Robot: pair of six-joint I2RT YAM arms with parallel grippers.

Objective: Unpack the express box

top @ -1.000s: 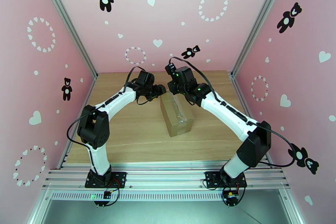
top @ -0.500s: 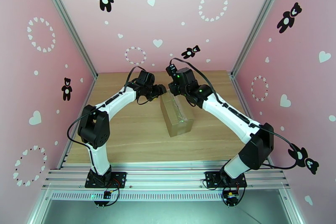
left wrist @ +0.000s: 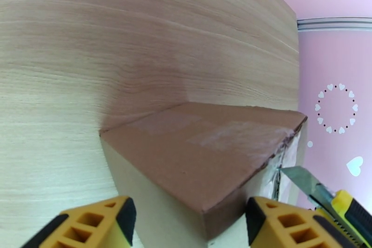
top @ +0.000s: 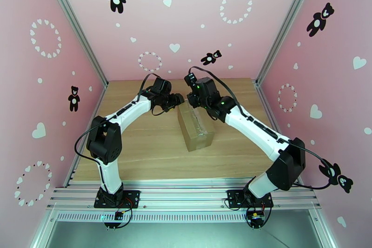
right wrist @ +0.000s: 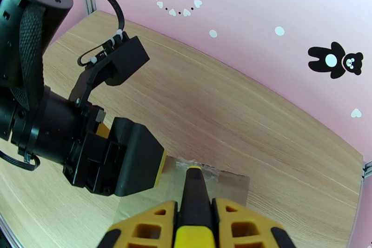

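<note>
The express box [top: 195, 126], a brown carton with clear tape on top, lies in the middle of the table. My left gripper [top: 176, 100] stands at its far left corner. In the left wrist view its yellow fingers [left wrist: 93, 223] sit on either side of the box's corner [left wrist: 195, 151], against both faces. My right gripper [top: 191, 99] hovers over the far end, shut on a yellow and black utility knife [right wrist: 194, 191]. The knife's blade [left wrist: 304, 180] points at the taped edge of the box, right beside the left gripper's finger.
The wooden table [top: 139, 142] has bare room to the left, to the right and in front of the box. Pink walls with aluminium posts [top: 267, 58] close it in on three sides. The left arm's wrist [right wrist: 56, 128] stands close to the knife.
The right arm's elbow has drifted a little to the right and its wrist has shifted slightly over the box's far end. The box and left arm have stayed put.
</note>
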